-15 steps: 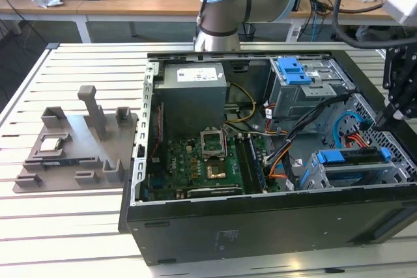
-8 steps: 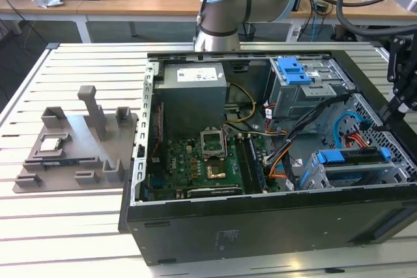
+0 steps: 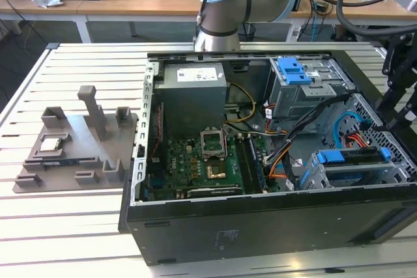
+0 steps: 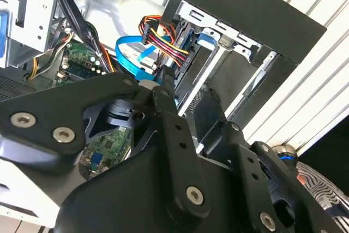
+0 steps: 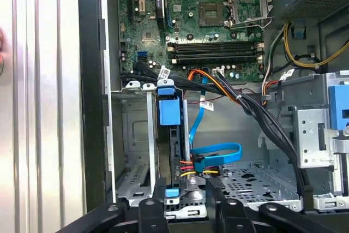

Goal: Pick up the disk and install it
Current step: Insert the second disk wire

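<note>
Blue-framed disk [image 5: 170, 151] seated edge-on in bay, directly ahead of gripper [image 5: 185, 203] (finger state: cannot tell), long axis toward gripper.

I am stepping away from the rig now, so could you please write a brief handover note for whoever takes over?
Gripper: low at the drive cage in the open computer case, right at the end of the disk.
Disk: edge-on in the cage in its blue bracket, with the blue data cable and coloured power wires ending beside it.
Done: disk is off the table and in its bay.
Left: confirm it is fully seated and released; the views do not settle either.
</note>
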{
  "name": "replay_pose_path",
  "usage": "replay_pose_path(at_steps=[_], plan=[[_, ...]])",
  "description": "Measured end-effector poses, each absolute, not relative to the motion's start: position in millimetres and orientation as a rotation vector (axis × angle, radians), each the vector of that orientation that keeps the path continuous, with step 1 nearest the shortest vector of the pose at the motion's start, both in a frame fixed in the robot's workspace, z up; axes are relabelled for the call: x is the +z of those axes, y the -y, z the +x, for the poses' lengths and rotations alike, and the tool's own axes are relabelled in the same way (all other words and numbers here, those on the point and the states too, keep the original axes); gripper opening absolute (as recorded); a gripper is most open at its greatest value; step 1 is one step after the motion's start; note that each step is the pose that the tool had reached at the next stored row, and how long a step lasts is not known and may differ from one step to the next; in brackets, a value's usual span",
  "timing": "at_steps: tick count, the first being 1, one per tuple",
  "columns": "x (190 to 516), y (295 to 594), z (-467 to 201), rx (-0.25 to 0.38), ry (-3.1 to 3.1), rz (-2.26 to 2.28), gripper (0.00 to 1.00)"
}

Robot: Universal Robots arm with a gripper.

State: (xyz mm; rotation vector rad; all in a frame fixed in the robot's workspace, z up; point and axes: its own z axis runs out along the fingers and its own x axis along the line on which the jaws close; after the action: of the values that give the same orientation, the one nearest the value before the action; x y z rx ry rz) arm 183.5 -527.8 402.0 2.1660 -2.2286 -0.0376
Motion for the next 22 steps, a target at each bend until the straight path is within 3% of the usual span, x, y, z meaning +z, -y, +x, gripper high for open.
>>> replay_pose_path(at_steps=[11, 12, 13, 14, 15, 22], plan=[[373.7, 520.0, 168.4, -0.038, 2.227, 2.168, 0.42], [373.7, 520.0, 168.4, -0.038, 2.227, 2.169, 0.34], [373.7, 520.0, 168.4, -0.038, 2.227, 2.169, 0.34], [373.7, 520.0, 168.4, -0.038, 2.227, 2.169, 0.22], [373.7, 520.0, 168.4, -0.038, 2.227, 2.169, 0.16], [364.9, 529.6, 166.6, -0.038, 2.201, 2.194, 0.16]])
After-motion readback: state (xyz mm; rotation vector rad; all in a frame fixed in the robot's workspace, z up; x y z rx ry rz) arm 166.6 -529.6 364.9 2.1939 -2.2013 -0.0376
